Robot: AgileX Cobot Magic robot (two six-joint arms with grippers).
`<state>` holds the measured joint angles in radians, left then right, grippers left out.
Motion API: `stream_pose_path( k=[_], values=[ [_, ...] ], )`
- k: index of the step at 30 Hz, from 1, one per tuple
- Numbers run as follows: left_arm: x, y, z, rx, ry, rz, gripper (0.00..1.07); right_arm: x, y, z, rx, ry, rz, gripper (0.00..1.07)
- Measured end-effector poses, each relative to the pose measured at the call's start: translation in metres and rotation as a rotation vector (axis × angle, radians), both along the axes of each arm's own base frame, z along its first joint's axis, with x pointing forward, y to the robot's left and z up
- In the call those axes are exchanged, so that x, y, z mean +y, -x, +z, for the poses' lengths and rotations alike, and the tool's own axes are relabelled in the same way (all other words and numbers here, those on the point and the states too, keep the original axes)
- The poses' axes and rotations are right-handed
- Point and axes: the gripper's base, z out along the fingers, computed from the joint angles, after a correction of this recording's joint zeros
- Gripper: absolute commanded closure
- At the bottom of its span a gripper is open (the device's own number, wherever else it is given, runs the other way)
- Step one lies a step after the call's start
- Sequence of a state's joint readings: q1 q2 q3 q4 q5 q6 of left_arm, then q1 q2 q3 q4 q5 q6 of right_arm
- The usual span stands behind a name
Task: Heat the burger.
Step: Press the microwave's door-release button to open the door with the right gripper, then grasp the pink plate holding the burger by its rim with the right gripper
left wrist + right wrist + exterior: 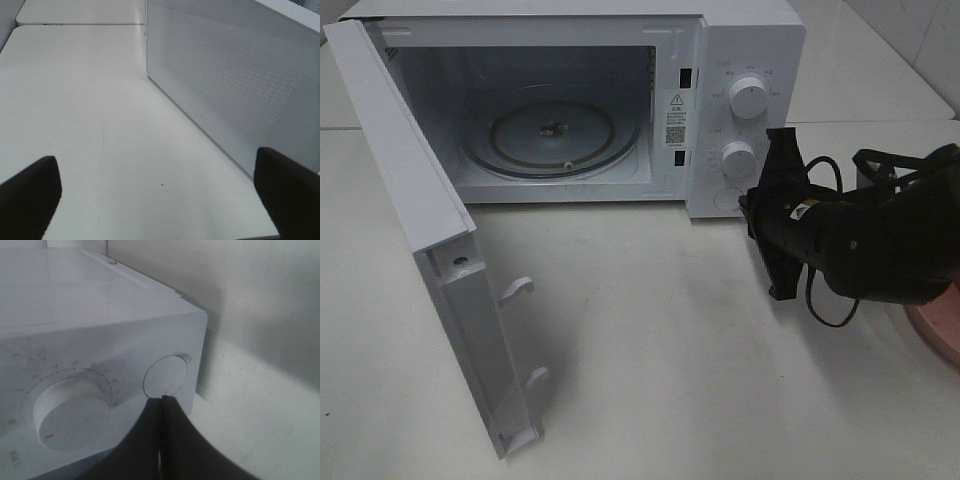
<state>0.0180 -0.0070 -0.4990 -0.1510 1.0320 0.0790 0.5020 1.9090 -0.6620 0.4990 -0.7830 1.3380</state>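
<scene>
Here, the closed right pincer (162, 398) sits at the microwave's (760, 40) button (167, 372).

White microwave (750, 40), upright, directly ahead of the right gripper (162, 399). Door (430, 220) swung wide open, well off to that gripper's left. Round glass turntable (555, 135) lying flat inside the cavity. Two round knobs (748, 98) stacked on the control panel, with a round button (167, 375) below them, right at the pressed-together fingertips.
</scene>
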Motion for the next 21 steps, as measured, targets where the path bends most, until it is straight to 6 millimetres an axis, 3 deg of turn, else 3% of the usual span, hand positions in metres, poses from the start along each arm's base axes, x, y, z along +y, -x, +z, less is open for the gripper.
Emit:
stream_pose_path(
  k=[9, 17, 19, 21],
  values=[
    [0.0, 0.0, 0.0, 0.0, 0.0, 0.0, 0.06, -0.003, 0.019, 0.015, 0.06, 0.055, 0.096, 1.07],
    [0.0, 0.0, 0.0, 0.0, 0.0, 0.0, 0.06, -0.002, 0.033, 0.034, 0.117, 0.239, 0.305, 1.07],
    [0.0, 0.0, 0.0, 0.0, 0.0, 0.0, 0.06, -0.001, 0.043, 0.042, 0.152, 0.363, 0.461, 1.07],
    [0.0, 0.0, 0.0, 0.0, 0.0, 0.0, 0.06, -0.001, 0.046, 0.043, 0.158, 0.386, 0.493, 1.06]
  ],
)
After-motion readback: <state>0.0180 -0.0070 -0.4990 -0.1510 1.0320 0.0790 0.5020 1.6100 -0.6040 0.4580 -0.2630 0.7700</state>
